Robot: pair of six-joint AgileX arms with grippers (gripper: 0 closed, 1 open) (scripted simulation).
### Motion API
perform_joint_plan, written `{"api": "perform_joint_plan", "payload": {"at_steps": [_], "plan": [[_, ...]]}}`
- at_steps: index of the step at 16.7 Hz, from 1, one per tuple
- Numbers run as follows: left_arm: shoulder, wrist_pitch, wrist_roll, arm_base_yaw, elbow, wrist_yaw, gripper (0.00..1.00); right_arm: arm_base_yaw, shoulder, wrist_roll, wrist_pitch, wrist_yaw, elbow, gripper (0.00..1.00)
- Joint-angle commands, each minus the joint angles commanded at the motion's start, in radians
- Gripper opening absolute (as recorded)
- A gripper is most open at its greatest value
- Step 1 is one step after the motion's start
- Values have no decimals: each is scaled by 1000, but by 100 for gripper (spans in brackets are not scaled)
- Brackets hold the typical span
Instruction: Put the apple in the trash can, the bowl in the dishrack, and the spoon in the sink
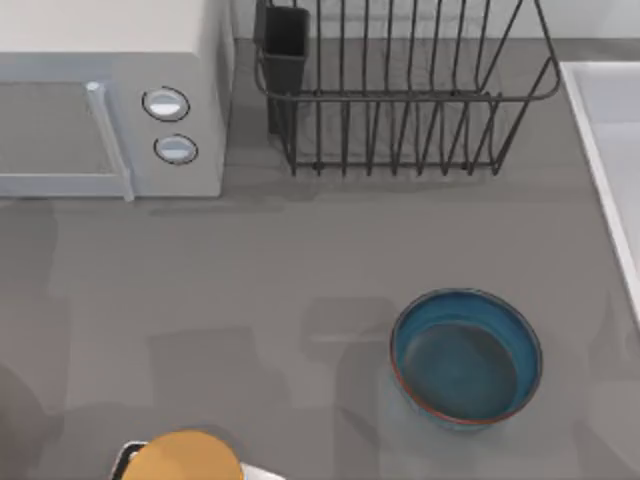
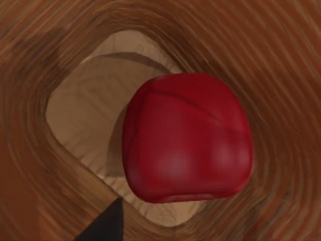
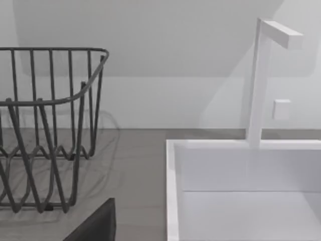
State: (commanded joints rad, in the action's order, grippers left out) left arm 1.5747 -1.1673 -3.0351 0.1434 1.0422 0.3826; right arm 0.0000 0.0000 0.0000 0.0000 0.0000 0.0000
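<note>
Your apple (image 2: 186,138) shows in the left wrist view, a glossy red fruit in front of a brown wood-grained container (image 2: 281,70) with a paler opening behind it. A dark finger tip (image 2: 106,226) of the left claw pokes in beside the fruit, but you cannot tell from it whether that claw is apart, together, or clamped on the apple.

Take the blue bowl (image 1: 466,357) as your landmark in the top view. It sits upright and empty on the grey bench (image 1: 280,260), its reddish-brown rim showing along the near edge. Behind the bowl, toward the back of the bench, stands the dishrack (image 1: 400,95), a dark wire rack with upright bars and a dark utensil cup (image 1: 284,35) at its left back corner. Left of the dishrack, and well apart from the bowl, you have a white microwave (image 1: 110,100) with two round knobs (image 1: 166,104). To the right of the bowl, at the bench's right edge, runs the pale rim of the sink (image 1: 600,150). Left of the bowl, at the near edge, an orange-yellow round thing (image 1: 185,458) shows in part.

The right wrist view gives you the sink basin just beside the dishrack's end, with a white square-section tap (image 3: 261,80) rising at the basin's back rim. One dark finger (image 3: 98,226) of the right claw shows there; its state cannot be told.
</note>
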Motion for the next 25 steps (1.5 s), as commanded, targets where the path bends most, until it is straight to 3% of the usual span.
{"api": "perform_joint_plan", "payload": {"at_steps": [6,11,16,25], "plan": [[-21,3,29,-3,-6,-8,100,0,0,0,0,0,0,100],[-194,43,284,-14,-70,-69,100,0,0,0,0,0,0,100],[-482,156,794,-24,-216,-159,100,0,0,0,0,0,0,100],[-1076,552,2012,-58,-631,-309,100,0,0,0,0,0,0,100]]}}
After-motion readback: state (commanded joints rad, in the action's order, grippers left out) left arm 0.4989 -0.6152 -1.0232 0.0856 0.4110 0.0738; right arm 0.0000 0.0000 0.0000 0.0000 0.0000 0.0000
